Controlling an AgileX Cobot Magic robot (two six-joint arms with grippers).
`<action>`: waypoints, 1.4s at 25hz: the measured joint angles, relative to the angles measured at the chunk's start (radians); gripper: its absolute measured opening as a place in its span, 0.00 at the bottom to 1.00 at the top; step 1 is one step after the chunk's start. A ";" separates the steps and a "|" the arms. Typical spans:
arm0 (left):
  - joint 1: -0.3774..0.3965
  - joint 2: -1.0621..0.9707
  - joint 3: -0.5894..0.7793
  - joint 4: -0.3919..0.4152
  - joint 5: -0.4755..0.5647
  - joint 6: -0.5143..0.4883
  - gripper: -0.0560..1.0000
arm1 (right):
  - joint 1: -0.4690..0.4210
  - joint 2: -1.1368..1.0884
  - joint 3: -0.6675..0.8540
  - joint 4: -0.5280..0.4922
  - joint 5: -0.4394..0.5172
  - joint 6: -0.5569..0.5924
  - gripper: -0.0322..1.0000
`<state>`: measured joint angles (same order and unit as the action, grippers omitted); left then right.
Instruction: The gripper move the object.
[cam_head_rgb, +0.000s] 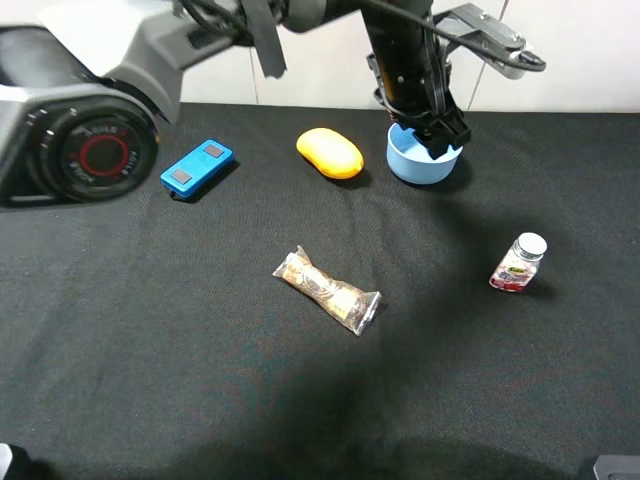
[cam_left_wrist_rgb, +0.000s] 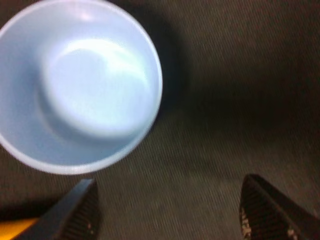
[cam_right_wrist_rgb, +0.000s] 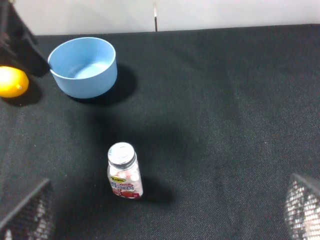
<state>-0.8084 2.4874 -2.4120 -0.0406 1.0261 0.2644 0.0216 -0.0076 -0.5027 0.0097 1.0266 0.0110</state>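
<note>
The light blue bowl (cam_head_rgb: 415, 165) stands upright and empty on the black cloth at the back, right of centre. It also shows in the left wrist view (cam_left_wrist_rgb: 80, 85) and the right wrist view (cam_right_wrist_rgb: 85, 67). My left gripper (cam_head_rgb: 441, 135) reaches across from the left and hangs over the bowl's far right rim. In the left wrist view the left gripper (cam_left_wrist_rgb: 170, 200) is open, with bare cloth between its fingers and the bowl just beyond them. My right gripper (cam_right_wrist_rgb: 167, 200) is open and empty, well in front of the bowl.
A yellow rounded fruit (cam_head_rgb: 330, 152) lies just left of the bowl. A flat blue device (cam_head_rgb: 197, 167) lies further left. A wrapped snack (cam_head_rgb: 328, 290) lies mid-table. A small white-capped bottle (cam_head_rgb: 520, 263) stands at the right, also in the right wrist view (cam_right_wrist_rgb: 124, 171).
</note>
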 joint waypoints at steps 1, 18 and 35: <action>0.000 -0.008 -0.002 0.010 0.033 -0.012 0.61 | 0.000 0.000 0.000 0.000 0.000 0.000 0.70; -0.002 -0.168 0.006 0.048 0.153 -0.039 0.77 | 0.000 0.000 0.000 0.001 0.000 0.000 0.70; -0.002 -0.594 0.439 0.048 0.153 -0.091 0.97 | 0.000 0.000 0.000 0.001 0.000 0.000 0.70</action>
<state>-0.8103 1.8938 -1.9725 0.0074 1.1794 0.1733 0.0216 -0.0076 -0.5027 0.0108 1.0266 0.0110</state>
